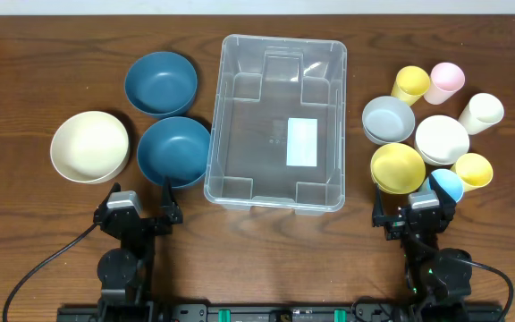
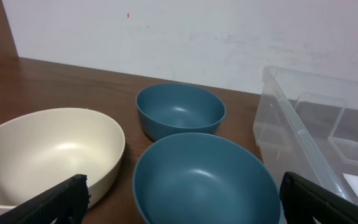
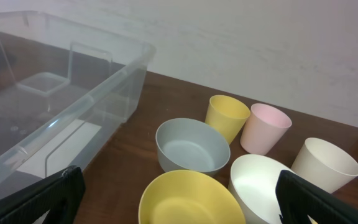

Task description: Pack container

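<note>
The container (image 1: pixel 217 134) is a large clear plastic bin with a white label (image 1: pixel 302 143) on its floor. It stands in the middle of the table with nothing inside, and shows at the edge of both wrist views (image 2: pixel 291 124) (image 3: pixel 73 93). My left gripper (image 1: pixel 141 195) is at the front left, open, with its jaws spread just in front of the near blue bowl (image 2: pixel 204 180) and nothing held. My right gripper (image 1: pixel 414 201) is at the front right, also open, just in front of the yellow bowl (image 3: pixel 191 199).
Left of the bin are a cream bowl (image 1: pixel 89 146) and two blue bowls (image 1: pixel 160 82) (image 1: pixel 173 150). To its right are a grey bowl (image 1: pixel 388 119), a white bowl (image 1: pixel 442 139), a yellow bowl (image 1: pixel 397 167) and several cups, among them pink (image 1: pixel 445 80) and blue (image 1: pixel 446 185).
</note>
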`<action>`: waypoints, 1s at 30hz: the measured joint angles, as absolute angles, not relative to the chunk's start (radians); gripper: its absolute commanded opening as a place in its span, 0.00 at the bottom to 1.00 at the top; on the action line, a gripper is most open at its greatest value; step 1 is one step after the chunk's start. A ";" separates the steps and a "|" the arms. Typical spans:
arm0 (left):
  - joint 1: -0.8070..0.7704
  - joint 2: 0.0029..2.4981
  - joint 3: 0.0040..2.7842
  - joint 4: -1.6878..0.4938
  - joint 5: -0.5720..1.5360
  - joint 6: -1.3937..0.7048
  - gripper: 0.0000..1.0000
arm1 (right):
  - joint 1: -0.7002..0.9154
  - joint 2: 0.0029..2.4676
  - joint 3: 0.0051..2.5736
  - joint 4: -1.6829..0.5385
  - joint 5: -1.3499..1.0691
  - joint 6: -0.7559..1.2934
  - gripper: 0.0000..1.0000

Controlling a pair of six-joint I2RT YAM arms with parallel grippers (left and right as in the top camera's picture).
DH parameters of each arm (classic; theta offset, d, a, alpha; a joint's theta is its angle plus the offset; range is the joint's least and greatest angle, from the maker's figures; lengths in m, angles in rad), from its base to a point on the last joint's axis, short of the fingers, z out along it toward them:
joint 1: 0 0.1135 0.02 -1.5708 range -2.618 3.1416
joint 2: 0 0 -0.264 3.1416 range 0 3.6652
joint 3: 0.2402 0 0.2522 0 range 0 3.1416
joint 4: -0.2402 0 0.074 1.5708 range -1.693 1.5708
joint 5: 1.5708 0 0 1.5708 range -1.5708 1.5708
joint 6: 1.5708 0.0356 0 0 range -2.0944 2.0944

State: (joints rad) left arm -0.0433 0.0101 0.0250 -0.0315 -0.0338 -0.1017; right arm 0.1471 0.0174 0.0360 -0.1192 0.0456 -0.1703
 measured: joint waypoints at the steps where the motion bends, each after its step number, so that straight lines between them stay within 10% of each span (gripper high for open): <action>1: -0.043 0.010 0.025 -0.031 -0.034 -0.102 0.98 | 0.147 0.017 0.036 -0.119 0.046 -0.170 0.99; 30: -0.043 0.223 0.419 -0.332 -0.162 -0.154 0.98 | 0.147 0.018 0.035 -0.120 0.046 -0.171 0.99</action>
State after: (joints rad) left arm -0.0429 0.2230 0.4194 -0.3325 -0.1616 -0.1539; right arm 0.1471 0.0177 0.0353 -0.1204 0.0456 -0.1711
